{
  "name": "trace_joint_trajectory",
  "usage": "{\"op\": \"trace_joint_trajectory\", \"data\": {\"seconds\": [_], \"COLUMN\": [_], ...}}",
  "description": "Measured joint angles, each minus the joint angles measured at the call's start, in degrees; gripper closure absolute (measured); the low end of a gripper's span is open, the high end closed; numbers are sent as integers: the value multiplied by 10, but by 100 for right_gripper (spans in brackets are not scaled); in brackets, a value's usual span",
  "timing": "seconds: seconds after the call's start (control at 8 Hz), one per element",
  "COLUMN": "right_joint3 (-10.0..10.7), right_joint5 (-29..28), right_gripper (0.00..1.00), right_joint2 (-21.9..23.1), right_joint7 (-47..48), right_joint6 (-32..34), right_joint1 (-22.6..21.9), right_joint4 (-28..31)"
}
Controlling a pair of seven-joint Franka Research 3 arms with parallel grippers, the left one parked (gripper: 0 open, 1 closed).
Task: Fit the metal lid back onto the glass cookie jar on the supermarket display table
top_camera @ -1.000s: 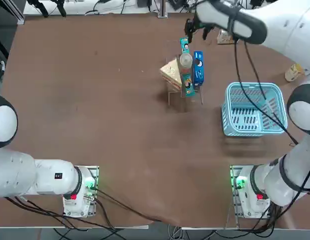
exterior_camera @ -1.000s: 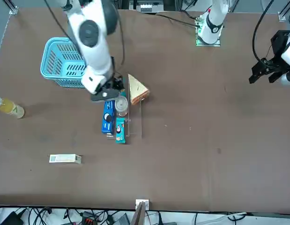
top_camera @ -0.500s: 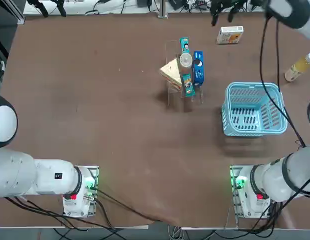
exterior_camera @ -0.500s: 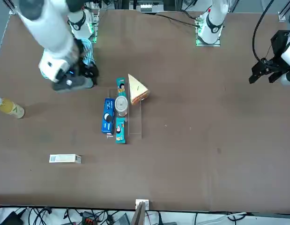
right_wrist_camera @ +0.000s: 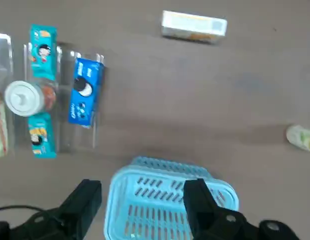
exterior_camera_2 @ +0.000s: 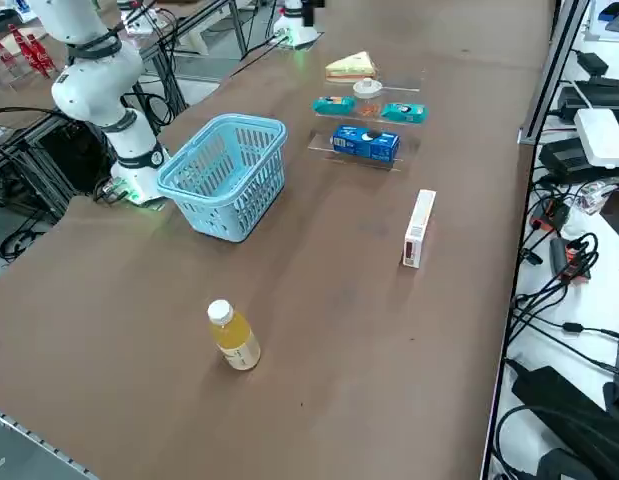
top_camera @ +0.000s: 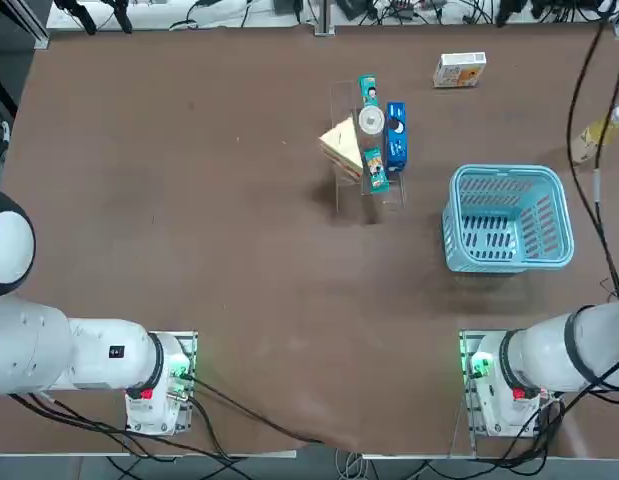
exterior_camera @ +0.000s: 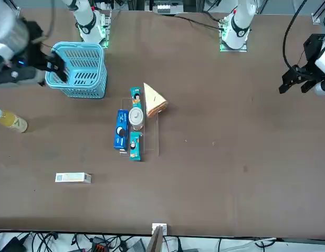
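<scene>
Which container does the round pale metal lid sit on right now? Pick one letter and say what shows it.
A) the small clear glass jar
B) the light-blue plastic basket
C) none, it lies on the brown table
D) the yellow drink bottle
A: the round pale metal lid covers the mouth of the small clear glass jar, on the clear acrylic rack.

Brown table (top_camera: 289, 300) w/ blue plastic basket (top_camera: 509, 220), yellow juice bottle (exterior_camera_2: 234, 335) upright, small white box (exterior_camera_2: 419, 228) & clear acrylic rack (exterior_camera: 151, 142) directly on it; bottle & box well apart from rack.
</scene>
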State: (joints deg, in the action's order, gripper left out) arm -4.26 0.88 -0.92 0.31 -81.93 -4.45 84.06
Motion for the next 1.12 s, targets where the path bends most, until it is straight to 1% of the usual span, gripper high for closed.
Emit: {"op": "trace_joint_trajectory", "data": {"seconds": [0.12, 0.38, 0.5, 0.75, 0.88, 1.12], "right_joint3": [0, -3, -8, -14, -14, -6], "right_joint5": [0, 0, 0, 0, 0, 2], "right_gripper": [0, 0, 0, 0, 0, 0], "right_joint2": [14, 43, 48, 44, 40, 22], "right_joint7": [-5, -5, -5, -3, -3, -1], "right_joint6": [20, 32, 33, 26, 17, 1], "right_joint1": [12, 13, 12, 11, 10, 4], "right_joint4": [-7, -6, -3, 10, 13, 13]}}
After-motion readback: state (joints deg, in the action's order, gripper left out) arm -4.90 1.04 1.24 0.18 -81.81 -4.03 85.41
